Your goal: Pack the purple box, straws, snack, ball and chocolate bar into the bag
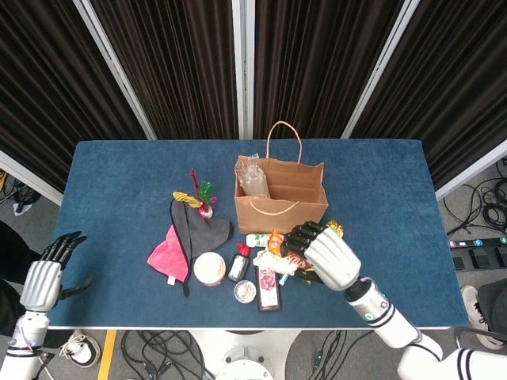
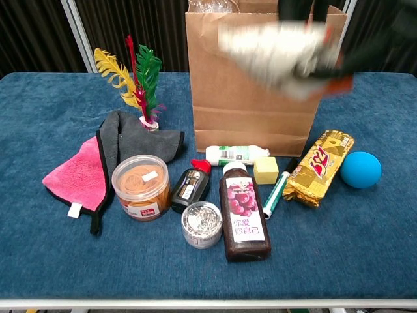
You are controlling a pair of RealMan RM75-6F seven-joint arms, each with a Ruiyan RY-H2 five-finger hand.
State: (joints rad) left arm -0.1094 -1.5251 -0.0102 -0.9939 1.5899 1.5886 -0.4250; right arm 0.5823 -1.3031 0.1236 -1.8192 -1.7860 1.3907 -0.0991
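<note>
Chest view is showing the snack (image 2: 280, 55) blurred and lifted in front of the upper part of the brown paper bag (image 2: 260, 111), gripped by the right hand (image 1: 326, 255), whose fingers are wrapping it. Chocolate bar (image 2: 319, 168) and blue ball (image 2: 360, 169) are lying on the blue counter (image 2: 365, 241) beside the bag. Left hand (image 1: 43, 277) is hanging open off the counter's near-left edge, holding nothing.

The bag (image 2: 264, 78) stands at the far side; nearer, the chocolate bar (image 2: 319, 167) lies left of the ball (image 2: 360, 169).
</note>
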